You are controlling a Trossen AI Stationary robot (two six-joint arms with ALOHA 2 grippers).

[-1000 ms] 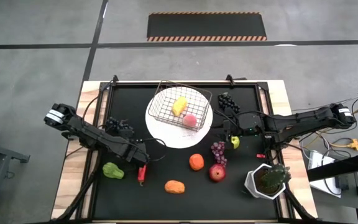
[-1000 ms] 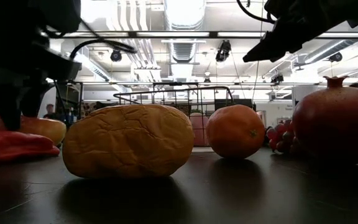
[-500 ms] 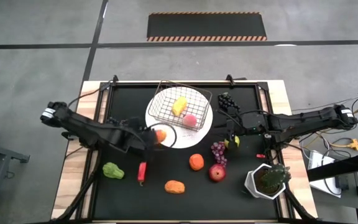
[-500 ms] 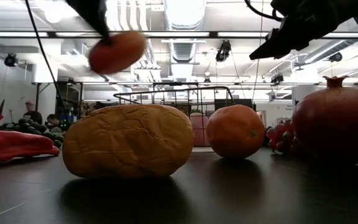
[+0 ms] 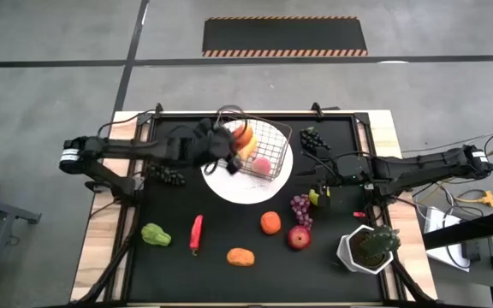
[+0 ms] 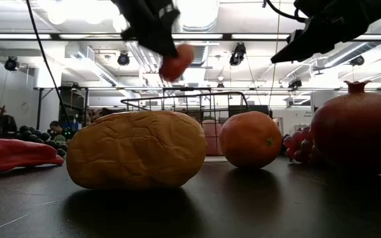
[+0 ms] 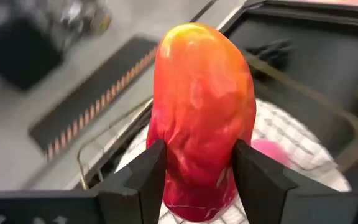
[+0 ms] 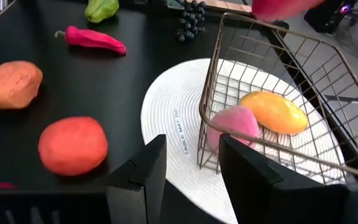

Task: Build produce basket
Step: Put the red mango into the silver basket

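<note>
My left gripper (image 5: 234,141) is shut on a red-orange fruit with a yellow end (image 7: 201,112). It holds the fruit in the air over the left rim of the dark wire basket (image 5: 268,145). The fruit also shows in the low view (image 6: 176,63). The basket stands on a round white plate (image 5: 229,186). A yellow mango (image 8: 273,112) and a pink peach (image 8: 232,124) lie in it. My right gripper (image 8: 192,180) is open and empty. It hangs above the table to the right of the plate (image 5: 319,192) and faces the basket. My left gripper pinches the fruit's two long sides (image 7: 166,168) between its two fingers (image 7: 148,177). The fruit's yellow end sticks out past the fingertips. The fingers come from the table's left, slanting down. The fruit is lifted clear, above the basket's rim.
On the black mat lie two dark grape bunches (image 5: 168,175) (image 5: 313,139), purple grapes (image 5: 301,207), an orange (image 5: 270,222) and a pomegranate (image 5: 298,237). A tan lumpy piece (image 5: 240,256), a red chili (image 5: 196,233) and a green pepper (image 5: 155,233) lie there too. A potted plant (image 5: 368,246) stands front right.
My left gripper was low over the table's near left part. It has risen with the red-orange fruit and carried it toward the far edge and the right. The fruit is now lifted clear, over the basket's left rim. My right gripper has stayed nearly still.
</note>
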